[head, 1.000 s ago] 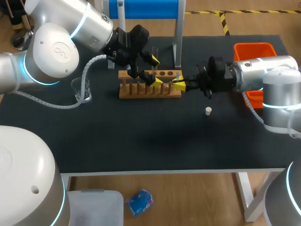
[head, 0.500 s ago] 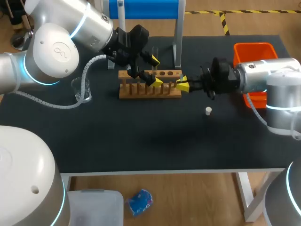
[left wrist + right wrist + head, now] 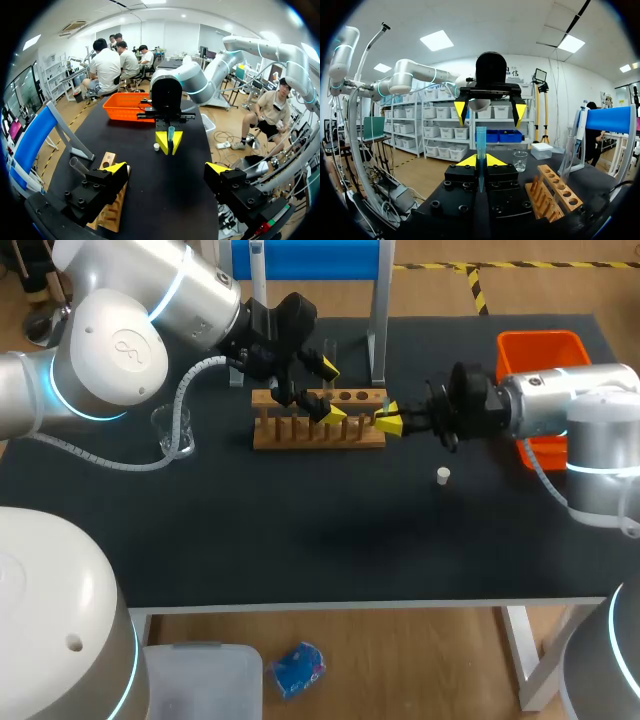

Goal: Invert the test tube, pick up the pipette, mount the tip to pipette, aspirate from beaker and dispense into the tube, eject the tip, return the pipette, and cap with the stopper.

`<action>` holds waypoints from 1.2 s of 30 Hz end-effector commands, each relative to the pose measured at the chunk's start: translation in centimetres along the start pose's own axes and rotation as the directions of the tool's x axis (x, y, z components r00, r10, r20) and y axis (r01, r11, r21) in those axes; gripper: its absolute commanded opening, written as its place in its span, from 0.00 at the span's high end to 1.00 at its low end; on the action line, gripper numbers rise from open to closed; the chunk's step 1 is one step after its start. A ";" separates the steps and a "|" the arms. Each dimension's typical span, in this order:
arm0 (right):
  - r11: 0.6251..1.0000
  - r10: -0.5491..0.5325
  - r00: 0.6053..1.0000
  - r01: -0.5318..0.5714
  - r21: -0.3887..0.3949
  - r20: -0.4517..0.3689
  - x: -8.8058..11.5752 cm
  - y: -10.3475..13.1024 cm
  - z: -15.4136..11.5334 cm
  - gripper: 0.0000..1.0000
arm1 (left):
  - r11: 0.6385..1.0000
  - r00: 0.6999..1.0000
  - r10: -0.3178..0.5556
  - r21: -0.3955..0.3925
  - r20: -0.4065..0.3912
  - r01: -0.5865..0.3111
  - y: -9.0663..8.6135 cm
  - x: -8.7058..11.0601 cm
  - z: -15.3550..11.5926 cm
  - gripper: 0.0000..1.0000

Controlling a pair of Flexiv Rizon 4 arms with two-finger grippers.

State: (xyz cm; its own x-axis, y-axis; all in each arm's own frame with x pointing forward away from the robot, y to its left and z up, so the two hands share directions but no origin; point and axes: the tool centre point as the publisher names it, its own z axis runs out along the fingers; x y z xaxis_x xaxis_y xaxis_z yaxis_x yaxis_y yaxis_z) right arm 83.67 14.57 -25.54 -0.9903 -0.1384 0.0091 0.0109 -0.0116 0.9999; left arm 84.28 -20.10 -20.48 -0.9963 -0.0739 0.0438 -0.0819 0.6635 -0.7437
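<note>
Right gripper (image 3: 386,418) is clamped on the pipette tip (image 3: 481,142) at the wooden rack's (image 3: 300,433) 3 o'clock end. Left gripper (image 3: 330,390), jaws apart, hangs above the rack. Stopper (image 3: 443,475) sits on the tabletop (image 3: 300,540) at the rack's 5 o'clock.

The head camera looks down from above and behind on the whole black table (image 3: 300,540). The wrist cameras sit low, facing each other closely: the left's sees the right gripper (image 3: 169,142), the right's the left gripper (image 3: 490,112). All share the wooden rack (image 3: 318,432), seemingly just its end from the left.
</note>
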 end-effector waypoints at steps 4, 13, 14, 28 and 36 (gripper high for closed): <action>1.000 -0.001 1.000 0.001 0.001 0.002 0.1 0.0 -0.1 1.00 | 0.999 0.999 -0.023 -0.021 0.043 0.024 0.2 -1.0 -0.4 0.00; 1.000 -0.001 1.000 0.001 0.001 0.002 0.1 0.0 -0.1 1.00 | 0.974 0.947 -0.227 0.048 0.228 0.222 5.4 -6.6 -3.4 0.00; 1.000 -0.001 1.000 0.001 0.001 0.002 0.1 0.0 -0.1 1.00 | 0.970 0.937 -0.244 0.049 0.250 0.240 6.0 -7.3 -4.0 0.00; 1.000 -0.001 1.000 0.001 0.001 0.002 0.1 0.0 -0.1 1.00 | 0.960 0.910 -0.274 0.023 0.311 0.281 8.5 -11.1 -7.4 0.00; 1.000 -0.001 1.000 0.001 0.001 0.002 0.1 0.0 -0.1 1.00 | 0.960 0.910 -0.274 0.023 0.311 0.281 8.5 -11.1 -7.4 0.00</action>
State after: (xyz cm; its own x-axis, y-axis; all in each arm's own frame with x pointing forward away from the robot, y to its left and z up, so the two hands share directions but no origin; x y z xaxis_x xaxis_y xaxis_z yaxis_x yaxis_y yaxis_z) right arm 83.68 14.56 -25.54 -0.9903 -0.1384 0.0092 0.0109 -0.0116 0.9999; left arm 94.53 -8.27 -22.38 -0.8751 -0.4826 0.0349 -0.3584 0.5980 -0.7169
